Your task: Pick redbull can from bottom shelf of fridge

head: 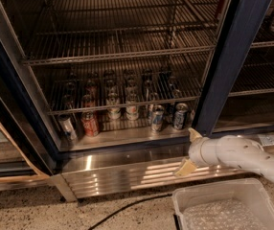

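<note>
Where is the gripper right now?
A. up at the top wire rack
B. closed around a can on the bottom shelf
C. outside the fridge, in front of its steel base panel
C: the gripper is open before the ribbed base panel, below and right of the nearest redbull can on the bottom shelf.

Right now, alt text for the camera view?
The open, empty hand hangs before the ribbed base of the fridge, below and right of the nearest redbull can on the bottom shelf. More cans stand left of it; a bin sits below.
</note>
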Tool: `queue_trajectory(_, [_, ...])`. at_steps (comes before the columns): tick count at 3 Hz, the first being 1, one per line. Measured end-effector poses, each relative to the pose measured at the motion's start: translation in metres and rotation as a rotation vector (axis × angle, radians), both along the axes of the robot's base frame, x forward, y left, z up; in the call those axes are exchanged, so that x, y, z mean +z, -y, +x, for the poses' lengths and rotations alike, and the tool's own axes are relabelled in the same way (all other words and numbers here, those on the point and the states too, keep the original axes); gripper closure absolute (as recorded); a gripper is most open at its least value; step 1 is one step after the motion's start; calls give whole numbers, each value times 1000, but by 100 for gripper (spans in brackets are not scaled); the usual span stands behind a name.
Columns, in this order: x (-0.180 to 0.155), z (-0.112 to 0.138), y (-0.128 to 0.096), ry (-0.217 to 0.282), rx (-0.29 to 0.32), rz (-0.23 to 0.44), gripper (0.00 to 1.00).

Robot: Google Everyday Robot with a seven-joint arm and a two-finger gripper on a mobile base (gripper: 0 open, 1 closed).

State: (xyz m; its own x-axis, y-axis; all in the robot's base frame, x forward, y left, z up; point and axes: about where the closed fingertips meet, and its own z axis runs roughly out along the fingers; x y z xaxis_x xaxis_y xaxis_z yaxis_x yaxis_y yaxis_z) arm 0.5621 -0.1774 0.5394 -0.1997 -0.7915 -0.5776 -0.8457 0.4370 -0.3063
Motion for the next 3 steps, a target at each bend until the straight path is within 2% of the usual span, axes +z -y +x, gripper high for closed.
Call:
queue_trajectory(1, [-21,17,14,24,46,55,0])
queue_trajectory(2, [-21,16,13,23,45,56,0])
queue_trajectory(3, [-22,17,-3,22,34,90,0])
